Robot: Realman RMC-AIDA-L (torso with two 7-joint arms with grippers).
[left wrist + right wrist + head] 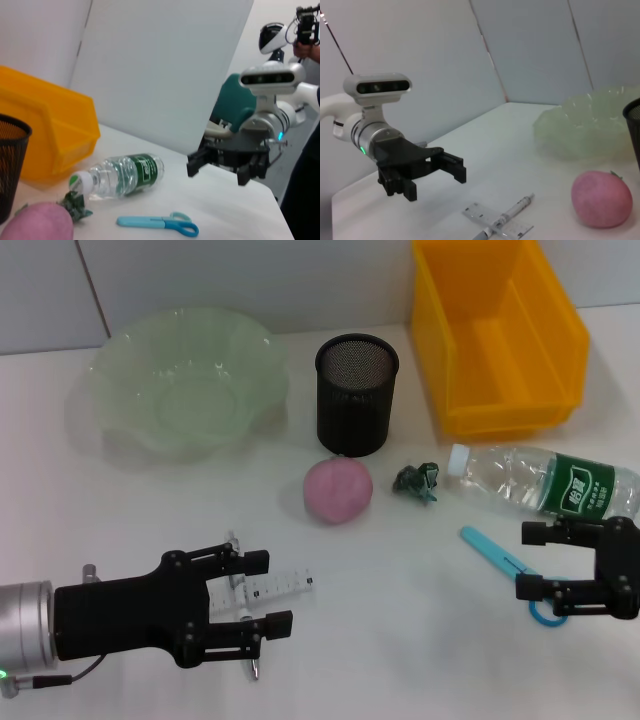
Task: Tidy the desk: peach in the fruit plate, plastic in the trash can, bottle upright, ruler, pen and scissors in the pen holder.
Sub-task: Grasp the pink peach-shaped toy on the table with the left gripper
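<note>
Your left claw reaches in level from the near left, fingers apart, poised over the clear plastic ruler and the pen lying crossed on the white surface; in the right wrist view it hangs above them, not touching. Your right claw comes in from the right edge, fingers spread, just above the blue-handled scissors and beside the clear plastic bottle with green label, which lies on its side. The pink peach sits in front of the black mesh pen holder. The crumpled green plastic scrap lies by the bottle cap. Pale green fruit plate far left, yellow bin far right.
</note>
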